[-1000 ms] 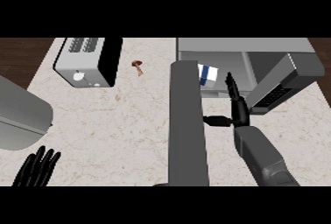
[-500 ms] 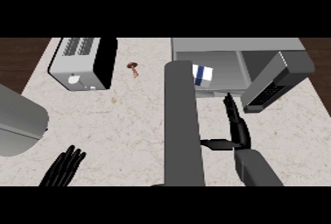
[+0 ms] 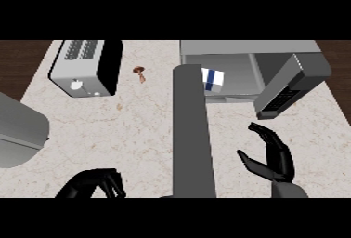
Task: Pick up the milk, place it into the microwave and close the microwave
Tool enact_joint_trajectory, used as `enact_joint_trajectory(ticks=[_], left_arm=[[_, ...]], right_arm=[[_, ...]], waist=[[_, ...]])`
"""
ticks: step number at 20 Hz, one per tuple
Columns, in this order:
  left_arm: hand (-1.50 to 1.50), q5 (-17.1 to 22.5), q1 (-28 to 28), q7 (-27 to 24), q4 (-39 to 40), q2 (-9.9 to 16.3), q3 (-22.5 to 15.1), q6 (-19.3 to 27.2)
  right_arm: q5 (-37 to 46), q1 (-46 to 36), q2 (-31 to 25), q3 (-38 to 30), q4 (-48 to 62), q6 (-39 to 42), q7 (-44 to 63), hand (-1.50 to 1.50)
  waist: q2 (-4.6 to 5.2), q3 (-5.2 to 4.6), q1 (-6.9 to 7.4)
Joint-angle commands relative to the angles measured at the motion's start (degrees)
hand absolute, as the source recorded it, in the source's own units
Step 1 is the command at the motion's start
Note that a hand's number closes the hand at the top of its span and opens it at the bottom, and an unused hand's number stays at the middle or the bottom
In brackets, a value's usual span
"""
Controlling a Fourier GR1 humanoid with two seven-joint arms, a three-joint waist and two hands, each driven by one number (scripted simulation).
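Observation:
The milk (image 3: 213, 79), a white carton with a blue patch, stands inside the open microwave (image 3: 237, 51) at the back right, partly hidden by the door. The microwave's grey door (image 3: 192, 139) is swung wide and shows as a long slab running toward me through the middle of the view. My right hand (image 3: 273, 157) hovers over the counter right of the door and in front of the microwave, fingers bent, thumb spread, holding nothing. My left hand (image 3: 93, 185) shows at the lower edge left of the door, fingers relaxed and empty.
A silver and black toaster (image 3: 86, 67) stands at the back left. A small brown item (image 3: 139, 72) lies between it and the microwave. A large grey rounded object (image 3: 17, 132) fills the left edge. The microwave's keypad panel (image 3: 291, 88) juts out at the right.
My right hand has pulled back from the microwave's opening toward me, leaving the milk inside. My left hand has slid rightward along the lower edge.

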Motion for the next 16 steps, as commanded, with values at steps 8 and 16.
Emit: enact_joint_trajectory(ticks=[8,16], left_arm=[[1.5,-4.9,-22.0,6.8,13.7,-0.3,-11.3,12.8],[1.5,-5.7,-38.6,3.2,32.2,-0.3,-22.4,25.7]], right_arm=[[-9.9,14.8,-6.2,-3.6,-23.0,7.8,10.3,-1.5],[-8.9,16.2,-10.4,-5.9,-24.6,9.7,7.8,-1.5]], waist=[[0.4,0.05,0.62],[0.64,0.09,0.22]])
